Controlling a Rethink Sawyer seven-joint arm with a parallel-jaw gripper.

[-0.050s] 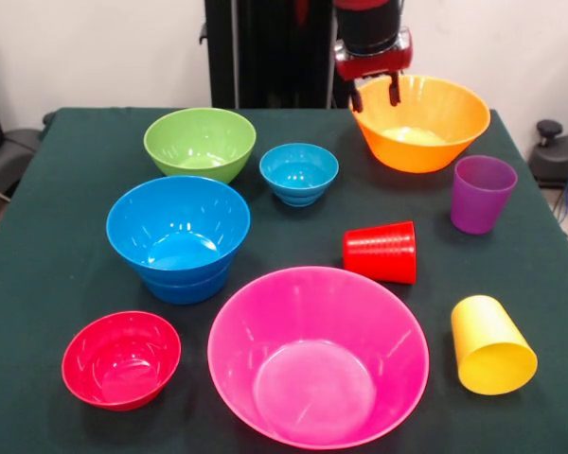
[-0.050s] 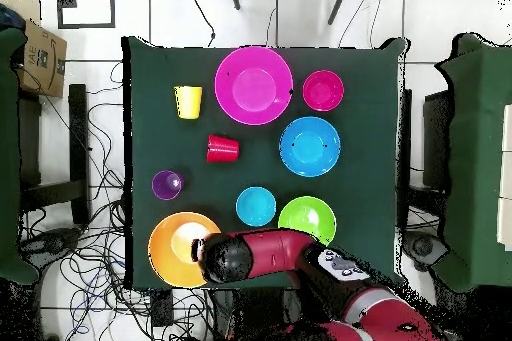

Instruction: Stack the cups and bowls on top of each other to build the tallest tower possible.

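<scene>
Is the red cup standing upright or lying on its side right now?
On its side. In the front view the red cup lies flat on the cloth, its side wall facing up; the overhead view shows its side, not a round opening.

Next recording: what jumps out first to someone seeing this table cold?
The big pink bowl dominates the front view's near edge, open side up, with a small red bowl beside it. Two blue bowls sit apart behind that. At the far side the gripper hangs with open fingers at the orange bowl's rim; the red cup and yellow cup lie tipped over, the purple cup upright.
</scene>
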